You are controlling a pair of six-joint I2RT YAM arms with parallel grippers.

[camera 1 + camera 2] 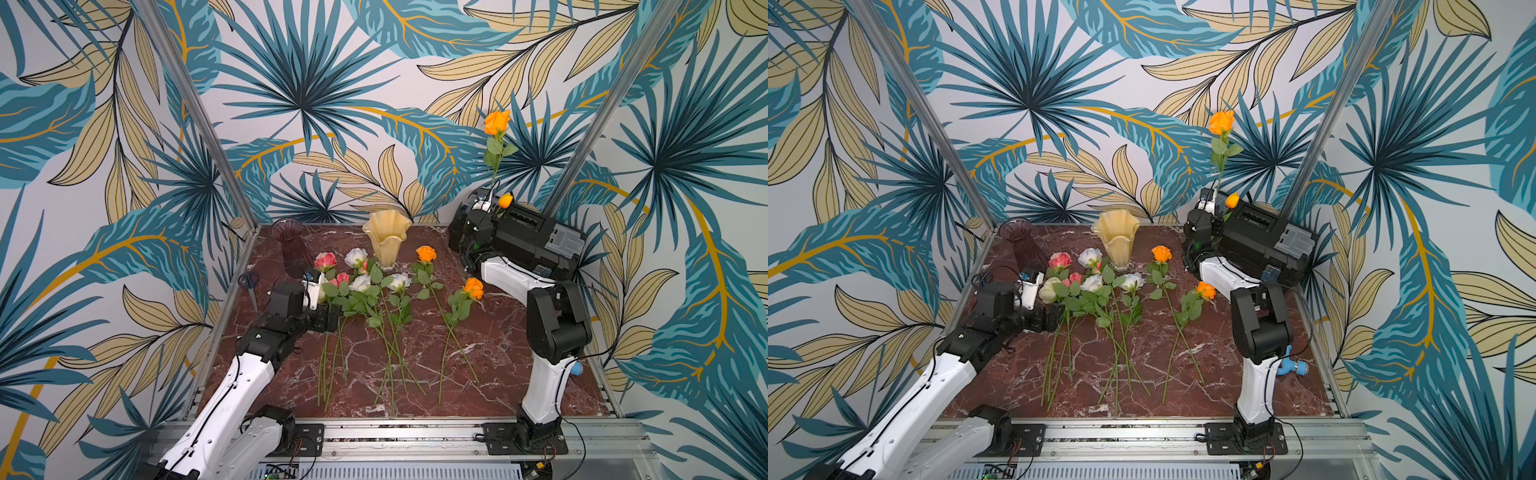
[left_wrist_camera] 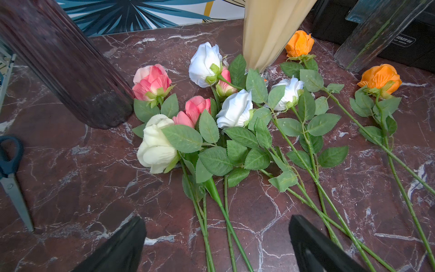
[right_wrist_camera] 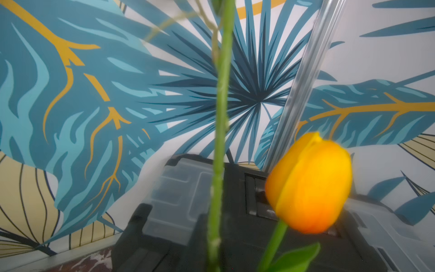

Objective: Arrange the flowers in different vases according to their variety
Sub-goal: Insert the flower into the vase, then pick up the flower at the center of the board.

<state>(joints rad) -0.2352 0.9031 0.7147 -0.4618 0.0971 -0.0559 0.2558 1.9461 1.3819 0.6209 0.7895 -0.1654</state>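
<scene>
Orange roses (image 1: 426,253), white roses (image 1: 356,257), pink roses (image 1: 325,261), cream-yellow vase (image 1: 386,239), purple ribbed vase (image 1: 293,245), red-brown marbled table (image 1: 498,353)

This is a robot test cell in a lab: a left arm (image 1: 232,386) and a right arm (image 1: 544,386) are bolted to an aluminium rail (image 1: 399,434) along a marble-look table (image 1: 498,353). Leaf-print wallpaper (image 1: 332,83) panels on bare metal posts (image 1: 197,112) box it in.

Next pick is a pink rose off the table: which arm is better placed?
Left. The left gripper hangs open just over the stems of the pink roses. The right gripper is high at the back by the toolbox, at the stem of the upright orange rose.
</scene>
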